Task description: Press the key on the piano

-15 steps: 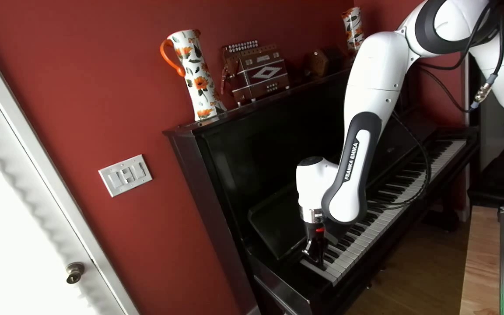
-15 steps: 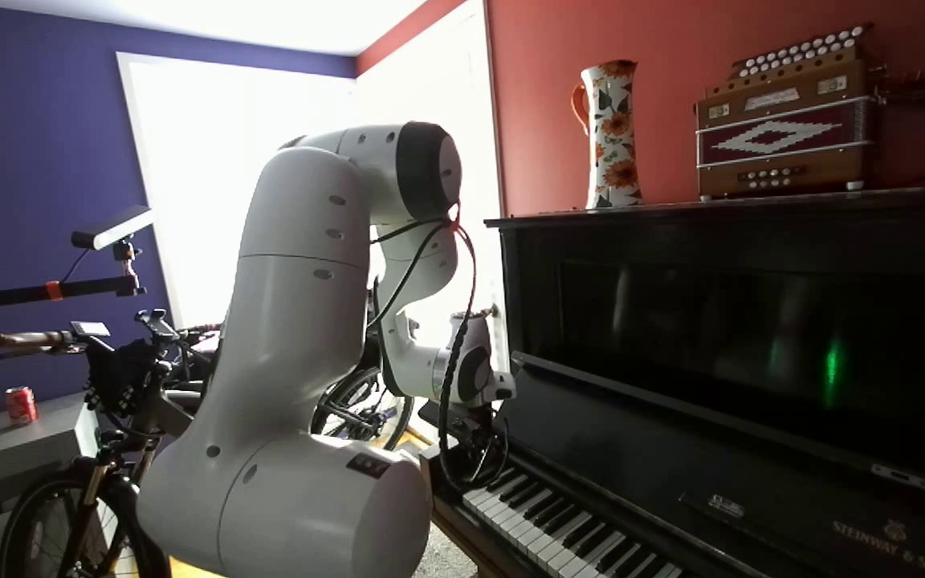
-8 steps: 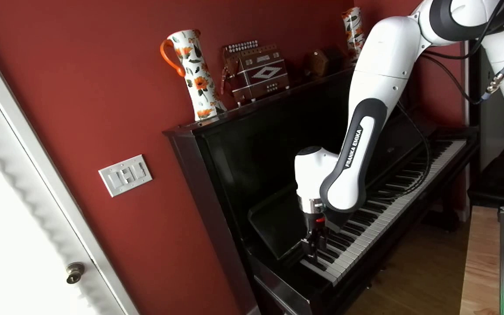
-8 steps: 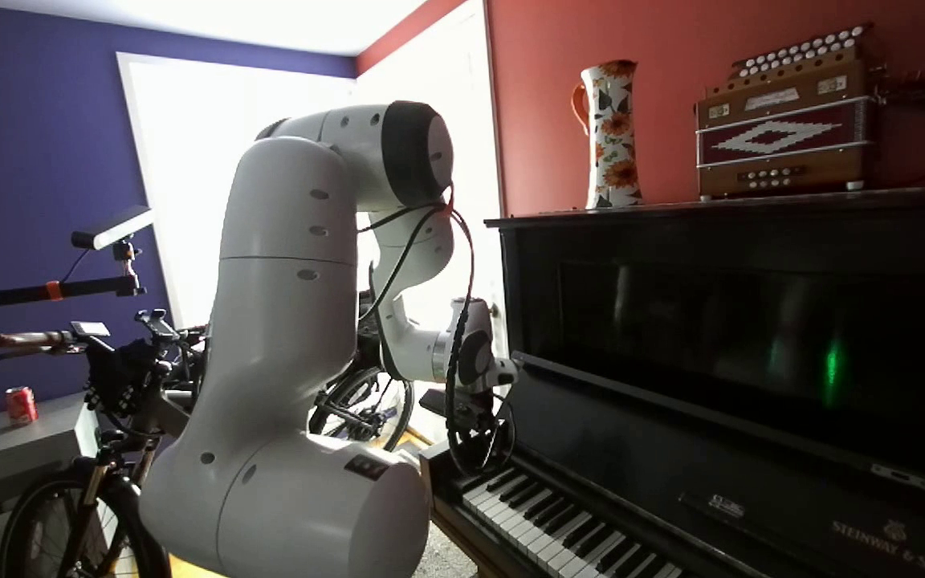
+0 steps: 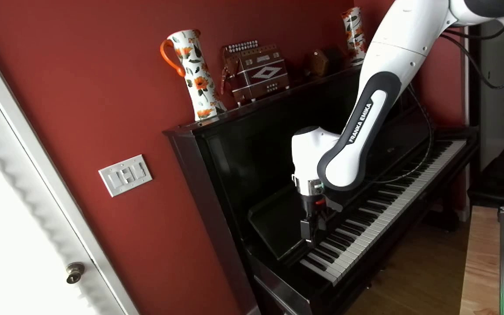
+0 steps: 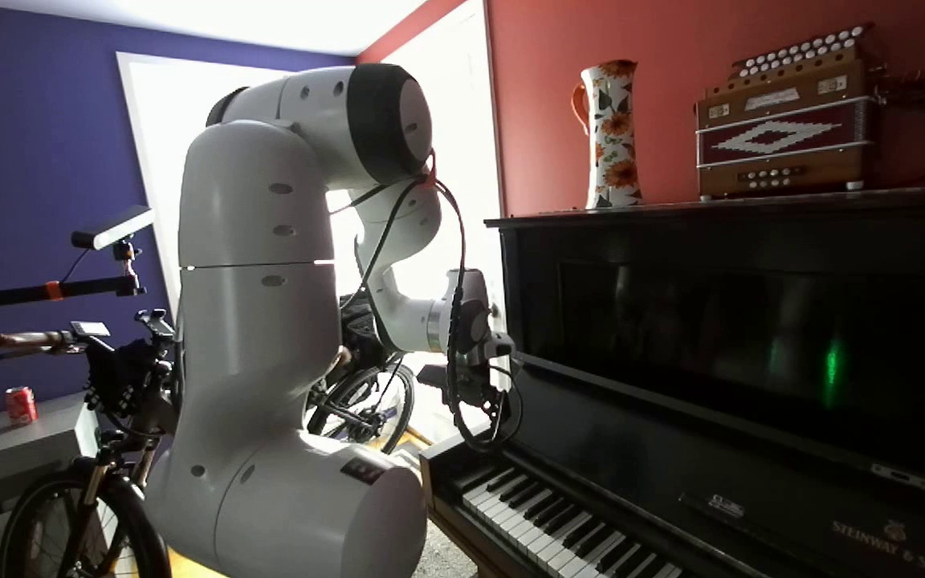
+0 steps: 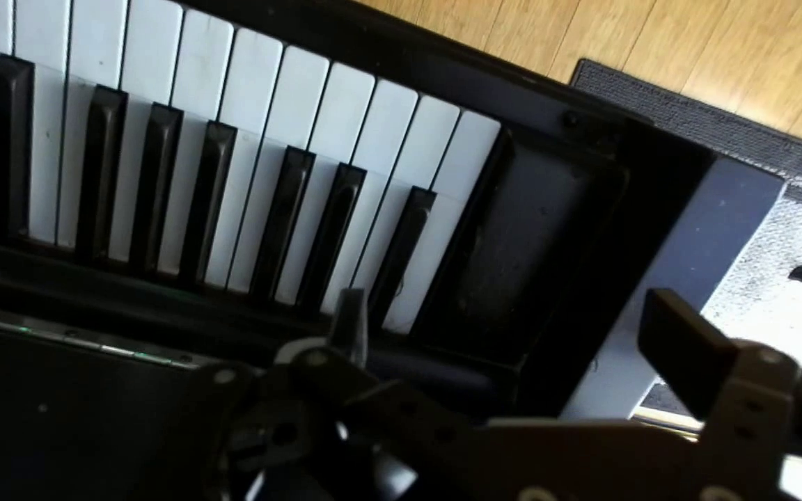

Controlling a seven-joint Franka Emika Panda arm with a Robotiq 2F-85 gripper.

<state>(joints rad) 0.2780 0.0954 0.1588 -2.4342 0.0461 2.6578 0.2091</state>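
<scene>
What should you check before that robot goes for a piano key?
1. Keys uncovered: ok, row in plain view.
2. End effector empty: ok, nothing between its fingers.
3. Narrowed to poke one key: probably not ok, fingers wide apart.
4. Apart from the keys: ok, it seems to hang above them.
5. Accordion and floral pitcher clear of the end effector: ok, both sit atop the piano.
6. Which key to press: cannot tell, none looks marked.

"What's cut off?"

"The gripper (image 7: 505, 296), by the wrist view's bottom edge — and the piano (image 6: 711, 353), by the right edge in an exterior view."

"Hidden there?"

"Part of the bike (image 6: 95, 483) — behind the arm (image 6: 262, 337)."

"The label (image 6: 772, 99) on the accordion (image 6: 784, 164)?"

"Too small to read."
</scene>
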